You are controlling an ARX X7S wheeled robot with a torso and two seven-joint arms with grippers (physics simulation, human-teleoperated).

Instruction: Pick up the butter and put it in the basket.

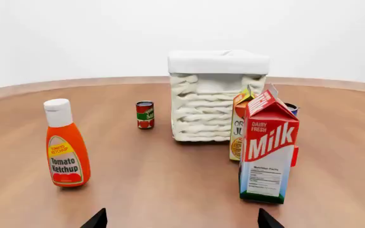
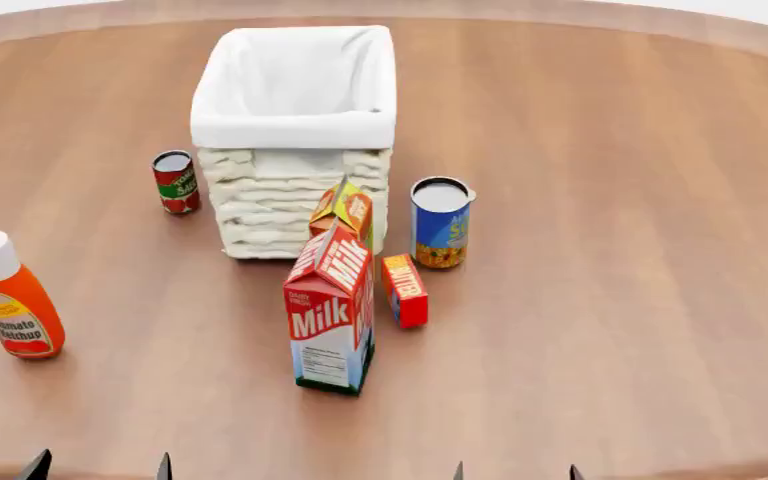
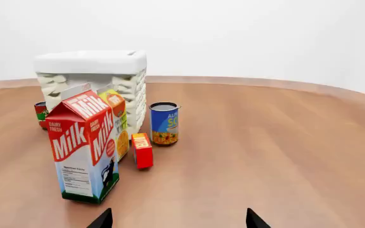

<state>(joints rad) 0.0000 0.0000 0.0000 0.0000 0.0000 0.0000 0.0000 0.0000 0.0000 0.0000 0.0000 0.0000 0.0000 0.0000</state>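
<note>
The butter [image 2: 404,290] stands on the table, ahead of my right gripper [image 3: 177,219] and a bit to its left, just beside the milk carton [image 2: 329,320]. The basket [image 2: 293,130] sits behind them. Both grippers, the left gripper [image 1: 181,219] too, are wide open and hold nothing. I think I should reach in from the right, so I don't bump the milk. The brown wood table [image 2: 651,250] is smooth, and the wall is plain white.

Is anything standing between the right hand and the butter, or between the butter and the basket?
Bare table lies between the right hand and the butter; the milk carton stands just beside that line. Between butter and basket stands the juice carton, so the butter would likely be lifted over it.
</note>
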